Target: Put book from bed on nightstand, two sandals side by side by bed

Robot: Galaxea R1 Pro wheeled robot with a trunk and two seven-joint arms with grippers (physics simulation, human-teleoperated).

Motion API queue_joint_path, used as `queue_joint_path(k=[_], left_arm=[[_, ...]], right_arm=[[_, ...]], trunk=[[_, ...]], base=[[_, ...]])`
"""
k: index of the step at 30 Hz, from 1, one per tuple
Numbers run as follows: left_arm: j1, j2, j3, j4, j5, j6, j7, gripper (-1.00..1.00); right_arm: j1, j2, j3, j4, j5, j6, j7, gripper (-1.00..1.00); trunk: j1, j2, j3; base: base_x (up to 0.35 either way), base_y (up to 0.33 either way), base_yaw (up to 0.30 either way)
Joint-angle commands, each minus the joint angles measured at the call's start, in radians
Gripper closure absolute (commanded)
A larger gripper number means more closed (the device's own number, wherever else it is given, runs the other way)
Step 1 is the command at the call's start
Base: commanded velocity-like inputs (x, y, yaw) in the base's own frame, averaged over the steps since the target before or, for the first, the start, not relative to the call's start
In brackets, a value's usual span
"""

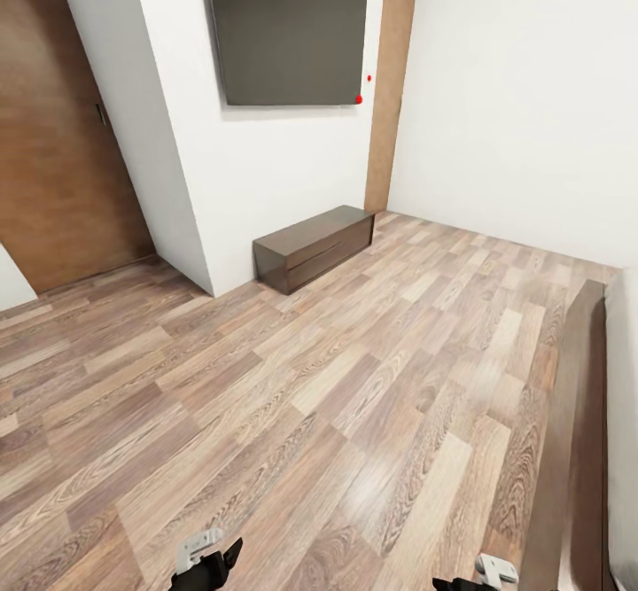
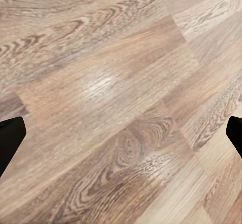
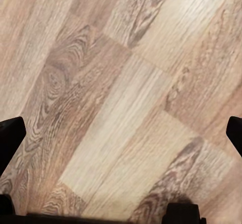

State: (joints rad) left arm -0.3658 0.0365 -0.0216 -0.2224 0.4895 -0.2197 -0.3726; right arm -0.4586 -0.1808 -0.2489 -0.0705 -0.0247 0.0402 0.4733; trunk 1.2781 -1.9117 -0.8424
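Note:
I am in the bedroom, over light brown wood-plank floor [image 1: 292, 378]. At the far right edge runs the bed [image 1: 585, 449]: a dark brown frame with a strip of pale mattress beside it. The book, the two sandals and the nightstand are out of view. My left gripper [image 1: 206, 563] sits at the bottom of the head view; in the left wrist view it [image 2: 121, 138] is open, its dark fingertips [image 2: 10, 141] far apart over bare planks. Low at the right, my right gripper [image 1: 483, 575] is also open [image 3: 121, 133], with nothing between its fingers.
A long low dark-brown cabinet [image 1: 315, 245] stands against the white wall under a dark wall screen [image 1: 288, 28]. A brown door [image 1: 53, 130] is at the left and a tan door [image 1: 390, 86] at the back. Open floor lies between me and the cabinet.

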Motion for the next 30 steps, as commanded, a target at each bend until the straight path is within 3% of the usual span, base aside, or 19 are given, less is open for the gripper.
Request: queue_joint_path(k=[1,30], left_arm=[[-0.001,0.0,-0.002,0.001,0.006,-0.003,-0.004,-1.0],[-0.001,0.0,-0.002,0.001,0.005,-0.003,-0.005,-1.0]], right_arm=[[0.0,0.0,-0.004,0.0,-0.003,0.004,0.004,-1.0],[0.0,0.0,-0.004,0.0,-0.001,0.004,0.005,-1.0]], trunk=[[0.0,0.0,0.001],[0.0,0.0,0.046]], base=[[0.0,0.0,0.0],[0.0,0.0,0.0]])
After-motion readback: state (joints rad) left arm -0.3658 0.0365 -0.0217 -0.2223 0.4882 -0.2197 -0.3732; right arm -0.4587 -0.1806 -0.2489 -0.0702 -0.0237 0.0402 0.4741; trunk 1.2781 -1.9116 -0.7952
